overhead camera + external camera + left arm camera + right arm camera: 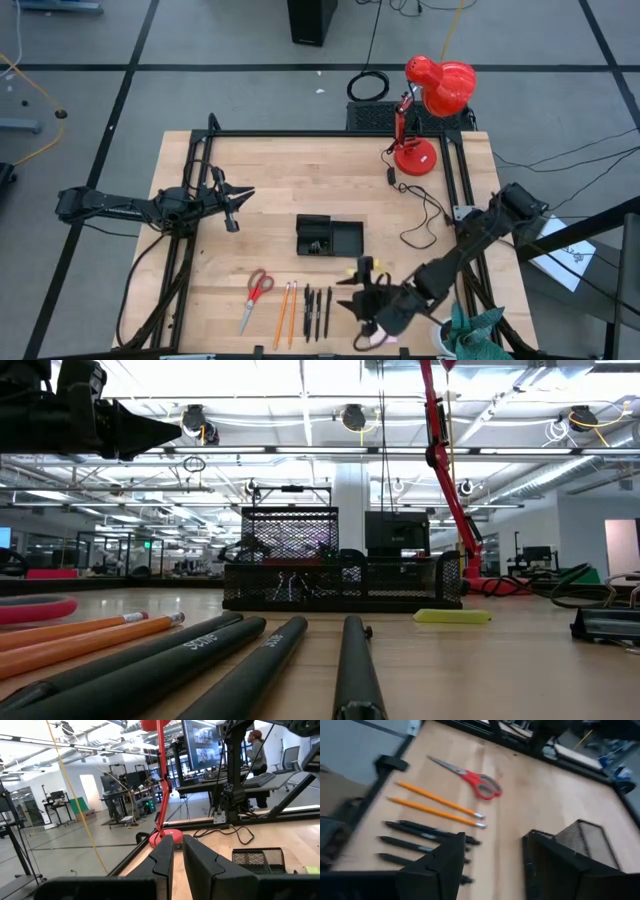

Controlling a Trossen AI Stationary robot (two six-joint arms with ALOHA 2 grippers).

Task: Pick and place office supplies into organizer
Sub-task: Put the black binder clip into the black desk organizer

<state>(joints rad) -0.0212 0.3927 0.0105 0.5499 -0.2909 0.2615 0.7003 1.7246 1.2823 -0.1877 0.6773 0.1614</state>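
The black organizer [328, 236] [340, 575] [585, 840] sits mid-table. Toward the near edge lie red-handled scissors [257, 294] [477, 781], two orange pencils [286, 312] [432, 802] and black pens [316, 312] [422, 840], side by side. A small yellow block [365, 266] [452, 616] lies by the organizer's near right corner. My right gripper [350, 293] [492, 865] hangs open above the table to the right of the pens, pointing toward them, with nothing between its fingers. A bit of pink [373, 338] shows under that arm. My left gripper [235, 205] [178, 860] is slightly open, raised at the table's left.
A red desk lamp [430, 110] stands at the far right, and its cable [420, 215] trails over the table. Black frame rails [195, 200] run along the left and right sides. A green-patterned thing [472, 328] sits at the near right corner. A person [257, 750] stands beyond the table.
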